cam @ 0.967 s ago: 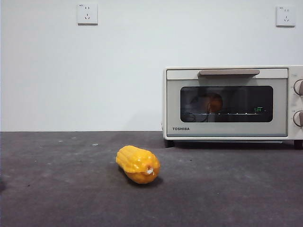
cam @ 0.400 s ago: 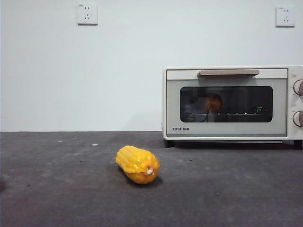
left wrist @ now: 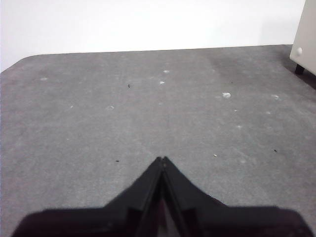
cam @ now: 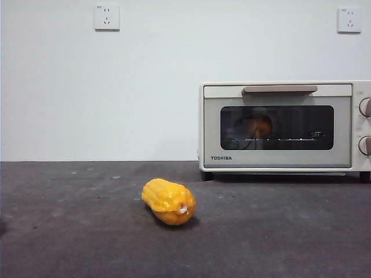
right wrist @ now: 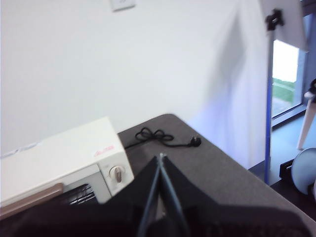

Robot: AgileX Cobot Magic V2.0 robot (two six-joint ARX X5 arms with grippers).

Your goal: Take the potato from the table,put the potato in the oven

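Note:
Through the dark glass of the cream-white oven (cam: 278, 159) I see an orange-brown potato (cam: 262, 125) on the wire rack; the door with its tan handle is closed. My left gripper (left wrist: 162, 159) is shut and empty, low over bare grey table (left wrist: 98, 123), with an oven corner (left wrist: 306, 34) at the far side. In the right wrist view my right gripper (right wrist: 161, 155) is shut and empty, raised beside the knob end of the oven (right wrist: 59, 153). Only the tip of my left gripper shows at the left edge of the front view.
A yellow ribbed corn cob (cam: 168, 201) lies on the table (cam: 278, 231) in front and left of the oven. A black power cord (right wrist: 163, 137) lies behind the oven. The table's rounded edge and a blue stand (right wrist: 269, 98) are beyond it.

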